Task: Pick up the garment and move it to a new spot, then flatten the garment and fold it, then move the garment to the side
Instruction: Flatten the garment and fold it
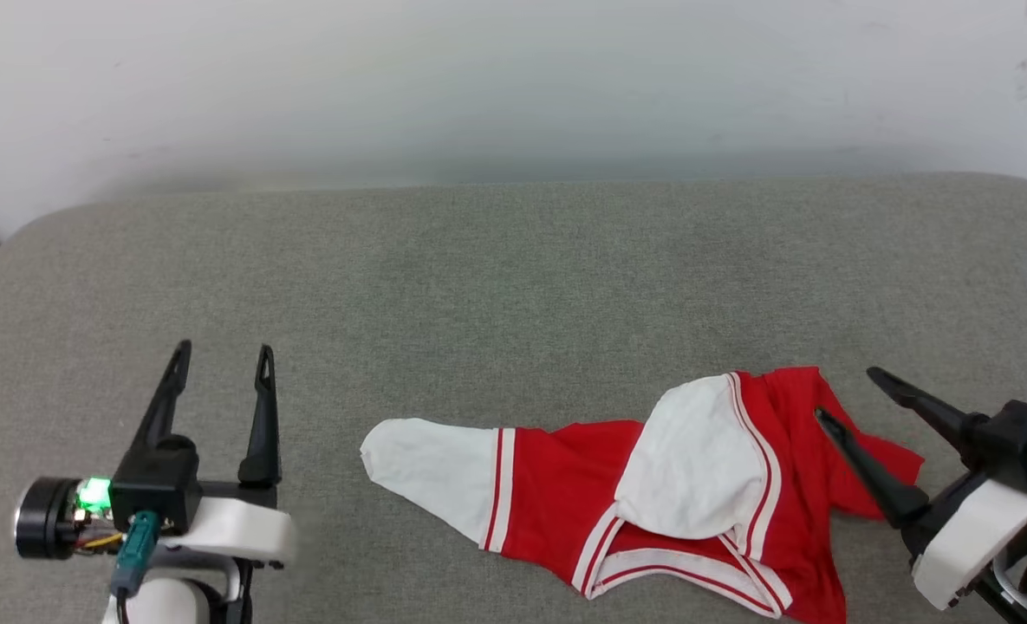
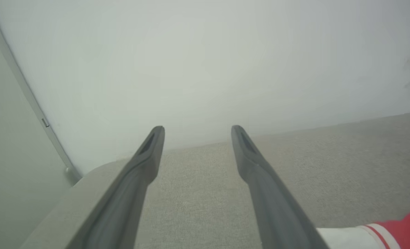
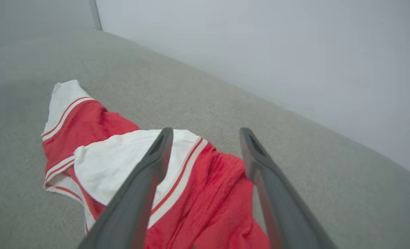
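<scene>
Closest under the head camera: the garment (image 1: 565,485), a red jersey lying crumpled low on the right half of the grey padded surface (image 1: 513,277). One white sleeve (image 1: 426,468) trails out flat toward my left side. The other white sleeve (image 1: 695,459) is flopped over the red body, striped trim showing along its edge. No number or lettering visible from here, so I judge the printed face is down or folded under. Hem end is bunched and twisted at the right. Right gripper (image 1: 848,394) sits at that bunched end, fingers spread, one of them crossing over the red cloth; nothing pinched between them. The right wrist view confirms it: both fingers apart with loose fabric lying below. I cannot tell whether the lower finger brushes the cloth. Left gripper (image 1: 224,349) hangs well apart from the trailing sleeve, also spread and empty, pointing toward the pale wall (image 1: 513,87); my guess is it is on its way to that sleeve's end. My reading: garment is resting on its spot and flattening is the step in hand. The overlaid sleeve needs peeling back first, and soft jersey will likely drag and rebunch if pulled from one corner alone.
</scene>
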Tool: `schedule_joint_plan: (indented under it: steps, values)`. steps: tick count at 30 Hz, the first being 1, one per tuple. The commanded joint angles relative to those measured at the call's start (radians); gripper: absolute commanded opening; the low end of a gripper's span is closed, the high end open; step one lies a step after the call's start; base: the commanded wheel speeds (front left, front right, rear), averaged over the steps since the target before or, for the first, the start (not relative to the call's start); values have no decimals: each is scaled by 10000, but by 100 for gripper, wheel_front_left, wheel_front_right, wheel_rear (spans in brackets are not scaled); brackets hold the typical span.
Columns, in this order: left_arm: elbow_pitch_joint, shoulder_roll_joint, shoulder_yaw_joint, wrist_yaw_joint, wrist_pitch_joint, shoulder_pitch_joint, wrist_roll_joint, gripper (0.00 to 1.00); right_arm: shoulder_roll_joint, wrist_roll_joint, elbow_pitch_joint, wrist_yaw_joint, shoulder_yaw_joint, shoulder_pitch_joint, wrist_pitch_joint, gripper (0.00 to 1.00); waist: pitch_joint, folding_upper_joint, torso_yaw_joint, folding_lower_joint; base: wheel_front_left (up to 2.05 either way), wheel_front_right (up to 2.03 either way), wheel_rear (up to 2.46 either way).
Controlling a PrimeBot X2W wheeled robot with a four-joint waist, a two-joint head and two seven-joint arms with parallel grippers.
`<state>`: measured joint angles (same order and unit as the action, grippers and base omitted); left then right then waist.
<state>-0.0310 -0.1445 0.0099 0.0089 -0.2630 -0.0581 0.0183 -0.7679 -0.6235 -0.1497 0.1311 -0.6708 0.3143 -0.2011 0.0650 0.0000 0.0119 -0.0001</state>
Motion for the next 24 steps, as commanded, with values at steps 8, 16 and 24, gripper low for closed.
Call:
schedule_joint_plan:
  steps: [8,16,24]
  values:
    - [-615,-1181,-701,-1105,1578,-2133,18,100,2119,2410,1731,-7,3601,-2428,467,100,9,0,-141,1,0,0,0]
    - [-781,-2592,-3051,-1375,5828,-3910,2152,100,3301,3501,3000,-7,4651,-3379,1043,100,459,0,-321,1,0,0,0]
    - [-1118,-4550,-6042,-1376,9761,-5305,5668,100,3592,3873,3358,-7,4571,-2988,1191,100,1312,0,-769,1,0,0,0]
